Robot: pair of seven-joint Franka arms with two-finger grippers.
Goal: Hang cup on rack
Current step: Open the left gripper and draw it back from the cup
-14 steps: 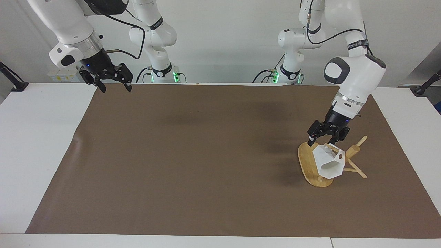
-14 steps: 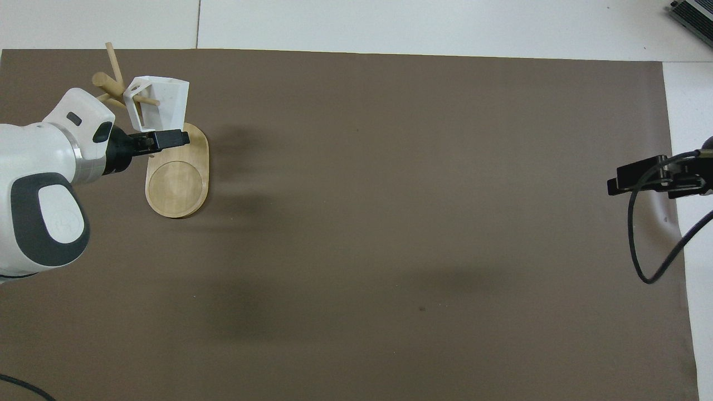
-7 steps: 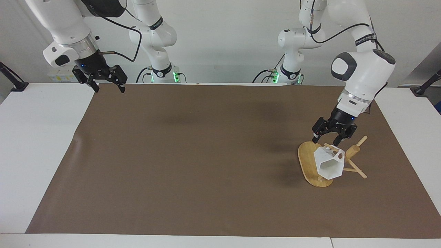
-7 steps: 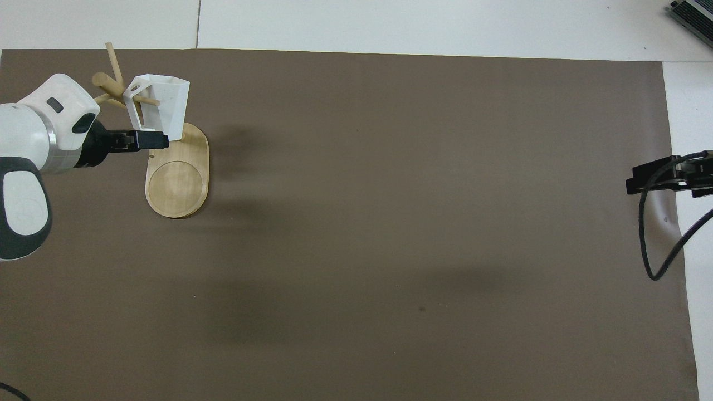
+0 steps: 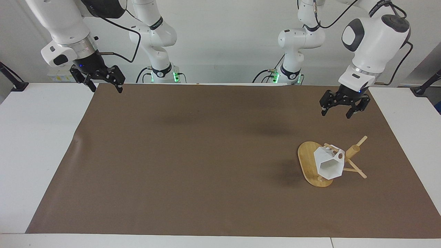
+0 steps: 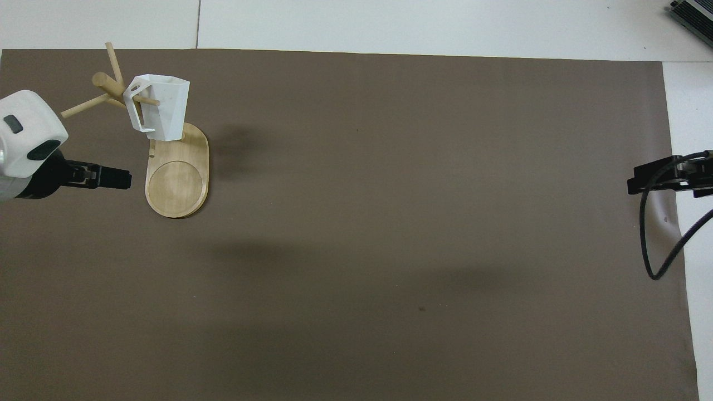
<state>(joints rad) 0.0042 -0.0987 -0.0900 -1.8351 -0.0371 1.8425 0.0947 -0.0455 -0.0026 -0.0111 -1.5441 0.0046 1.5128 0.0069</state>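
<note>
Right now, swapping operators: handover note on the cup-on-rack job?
Left gripper: open, empty, up in the air over the brown mat, clear of the rack.
Right gripper: open, empty, waiting over the mat's edge at the right arm's end of the table.
Cup: hangs by its handle on a peg of the rack, tilted, over the oval base.
Rack: upright on the mat toward the left arm's end.
Done: cup hung and released.
Left: nothing on the cup; perhaps just park the arms.
</note>
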